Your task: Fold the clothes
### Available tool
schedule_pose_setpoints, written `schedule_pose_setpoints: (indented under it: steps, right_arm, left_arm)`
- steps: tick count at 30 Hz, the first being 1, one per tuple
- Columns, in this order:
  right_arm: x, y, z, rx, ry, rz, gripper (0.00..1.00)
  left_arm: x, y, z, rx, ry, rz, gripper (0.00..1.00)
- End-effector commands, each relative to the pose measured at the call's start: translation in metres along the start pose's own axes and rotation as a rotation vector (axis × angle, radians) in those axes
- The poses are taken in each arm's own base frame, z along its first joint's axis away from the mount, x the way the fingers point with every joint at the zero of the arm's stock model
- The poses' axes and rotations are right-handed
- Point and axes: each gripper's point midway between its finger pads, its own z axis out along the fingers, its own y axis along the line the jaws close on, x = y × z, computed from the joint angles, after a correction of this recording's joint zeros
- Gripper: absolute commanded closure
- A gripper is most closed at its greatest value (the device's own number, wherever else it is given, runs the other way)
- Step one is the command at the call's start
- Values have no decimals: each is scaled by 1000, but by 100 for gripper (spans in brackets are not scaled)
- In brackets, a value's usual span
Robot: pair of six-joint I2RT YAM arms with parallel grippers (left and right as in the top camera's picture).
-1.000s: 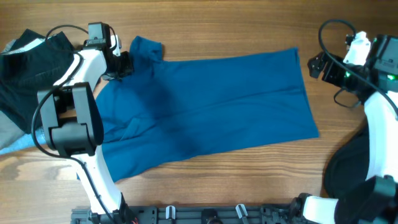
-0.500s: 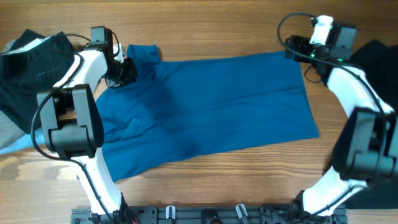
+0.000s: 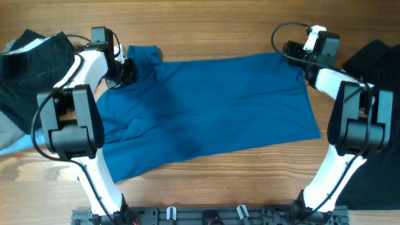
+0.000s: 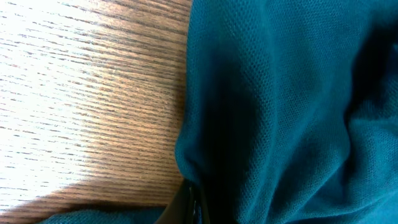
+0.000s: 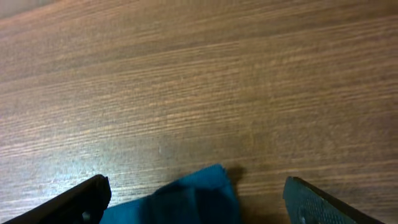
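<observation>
While left end effector [image 3: 128, 70] clenches blue shirt [image 3: 212, 106], right end effector [image 5: 199, 199] stands released.

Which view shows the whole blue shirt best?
Overhead: the blue shirt lies spread out, nearly its whole outline visible. Left wrist shows close-up bunched fabric and bare table; right wrist only one corner tip at the bottom edge.
</observation>
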Motion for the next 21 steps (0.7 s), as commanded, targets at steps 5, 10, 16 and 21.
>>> schedule_pose_setpoints:
  steps: [5, 10, 16, 21]
  right_arm:
    - [32, 16, 17, -43, 70, -83, 7]
    - [49, 22, 22, -19, 114, -197, 10]
    - [58, 7, 21, 71, 156, -225, 32]
    - [59, 0, 20, 108, 161, -227, 48]
  left_arm:
    - [13, 1, 4, -8, 37, -12, 96]
    - [15, 2, 4, -10, 43, -13, 96]
    - [15, 2, 4, -10, 43, -13, 96]
    - [16, 2, 4, -12, 49, -15, 96]
